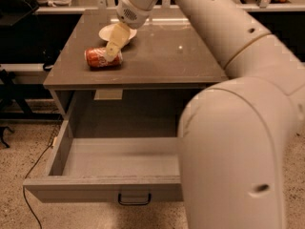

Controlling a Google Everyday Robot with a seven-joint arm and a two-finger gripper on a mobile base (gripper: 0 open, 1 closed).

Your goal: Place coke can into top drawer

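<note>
gripper (111, 55) tip directly over coke can (96, 58); can lies on its side under it, long axis parallel to the open top drawer (95, 190) front; grip state: can't tell

Cream-white, smooth plastic robot arm (228, 37) fills right side of view. Bulky elbow segment (233, 166) in foreground at 4 o'clock; long link runs from it up toward 11 o'clock. Thin tan seam ring (245, 49) circles link near 2 o'clock. Rounded white wrist housing with dotted grille (131, 7) at 11 o'clock, near top edge. Tan, tapered two-finger gripper (113, 47) hangs from wrist housing, angled down toward 7 o'clock, tip at about 10 o'clock from frame centre.
</note>
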